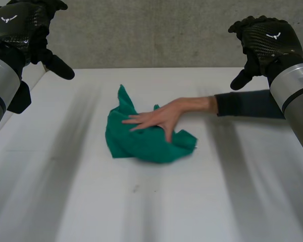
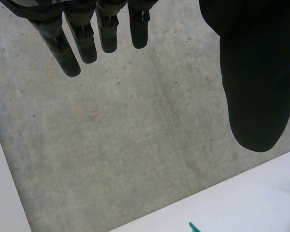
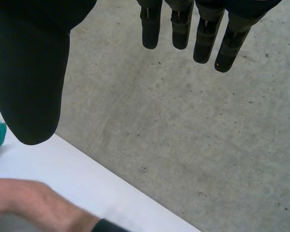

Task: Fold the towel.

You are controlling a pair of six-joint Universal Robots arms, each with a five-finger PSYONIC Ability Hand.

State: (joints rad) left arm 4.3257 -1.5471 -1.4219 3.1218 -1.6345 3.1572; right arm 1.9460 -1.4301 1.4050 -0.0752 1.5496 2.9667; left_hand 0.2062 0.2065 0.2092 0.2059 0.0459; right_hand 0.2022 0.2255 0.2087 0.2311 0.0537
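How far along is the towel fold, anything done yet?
Nothing looks done: the towel lies crumpled on the table. In hand: a person's hand rests on it, while the left hand and right hand hang open, raised near the far edge, off the cloth. Left: the whole fold.

L hand (image 2: 255,72): fingers (image 2: 82,41) straight, thumb well apart. Beyond fingertips: grey concrete (image 2: 135,135), then white table (image 2: 251,198) w/ tip of green towel (image 2: 194,227).

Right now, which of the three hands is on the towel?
The person's bare hand, lying flat on the towel. The left robot hand and right robot hand, both black, hang open, clear of it.
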